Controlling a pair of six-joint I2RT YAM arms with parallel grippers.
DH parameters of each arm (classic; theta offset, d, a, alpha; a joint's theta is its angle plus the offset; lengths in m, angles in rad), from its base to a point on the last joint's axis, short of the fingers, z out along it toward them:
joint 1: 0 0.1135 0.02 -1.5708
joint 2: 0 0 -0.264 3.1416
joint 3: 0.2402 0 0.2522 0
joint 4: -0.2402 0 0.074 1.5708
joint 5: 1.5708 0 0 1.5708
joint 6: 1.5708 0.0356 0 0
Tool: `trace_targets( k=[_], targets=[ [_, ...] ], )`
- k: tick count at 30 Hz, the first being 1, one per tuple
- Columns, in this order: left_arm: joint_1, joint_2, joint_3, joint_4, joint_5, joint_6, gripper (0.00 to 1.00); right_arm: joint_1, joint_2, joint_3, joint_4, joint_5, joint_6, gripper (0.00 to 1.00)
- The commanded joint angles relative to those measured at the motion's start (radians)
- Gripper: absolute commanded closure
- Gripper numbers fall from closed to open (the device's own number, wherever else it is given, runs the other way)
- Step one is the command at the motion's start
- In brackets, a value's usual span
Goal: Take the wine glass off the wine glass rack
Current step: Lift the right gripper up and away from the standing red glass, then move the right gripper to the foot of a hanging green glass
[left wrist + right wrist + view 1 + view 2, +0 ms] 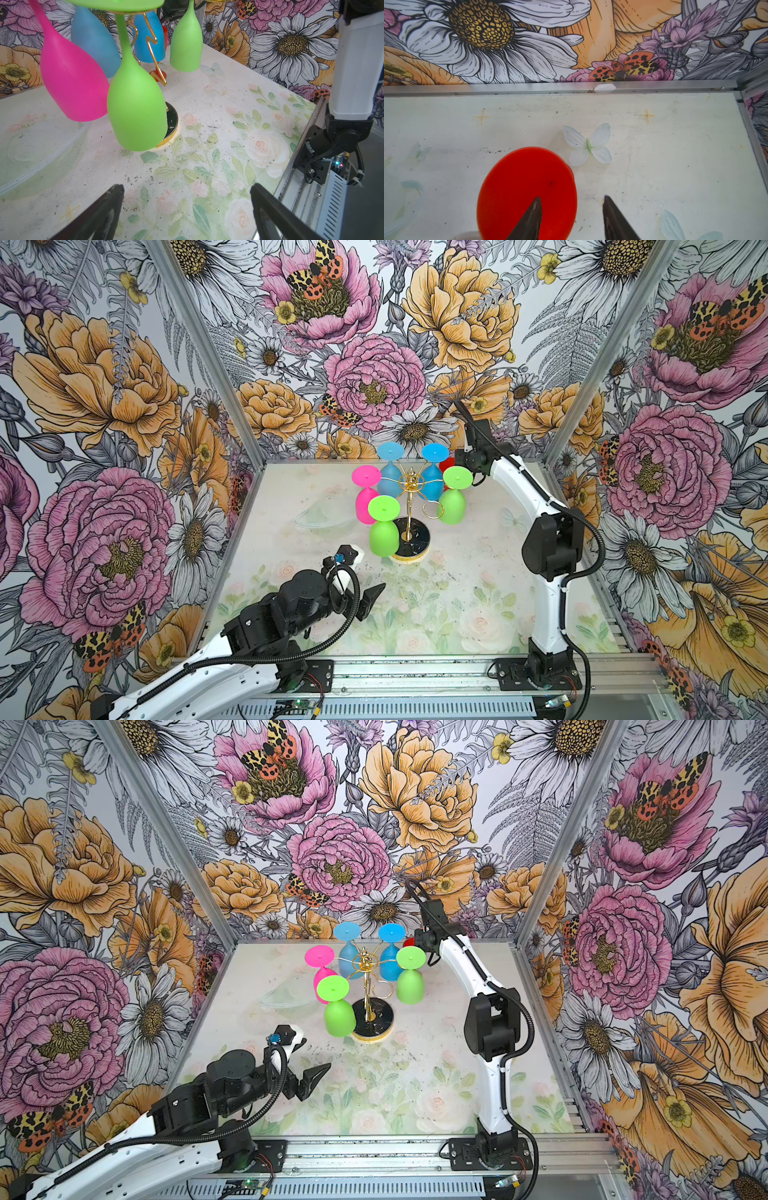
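In both top views the red wine glass (447,464) stands on the counter (478,572) just behind the wine glass rack (409,483), off it, at the tip of the right arm (509,479). Left wrist view: the left gripper (187,187) gapes wide over the counter. A green glass (137,108) and a pink glass (72,83) hang between it and the red one. Right wrist view: the right gripper (572,198) stands apart, one finger overlapping the glass's red disc, gripping nothing.

bright, even light; soft shadows; wrist views bend at edges, nearest glass perhaps slightly blurred.
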Motion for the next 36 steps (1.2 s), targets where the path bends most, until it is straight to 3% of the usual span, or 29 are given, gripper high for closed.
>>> trace_targets(
  k=[1,11,27,36],
  targets=[
    [0.016,0.017,0.032,-0.007,0.037,-0.02,0.03,-0.021,-0.115,-0.033,0.006,-0.059,0.038,0.49],
    [0.077,0.02,0.034,-0.002,0.078,-0.026,0.03,-0.049,-0.336,-0.212,-0.005,-0.118,0.063,0.37],
    [0.202,0.013,0.028,0.012,0.108,-0.028,0.02,-0.075,-0.673,-0.472,-0.019,-0.322,0.132,0.35],
    [0.244,0.004,0.019,0.033,0.112,-0.024,0.02,-0.079,-0.745,-0.519,-0.016,-0.457,0.169,0.36]
  ],
)
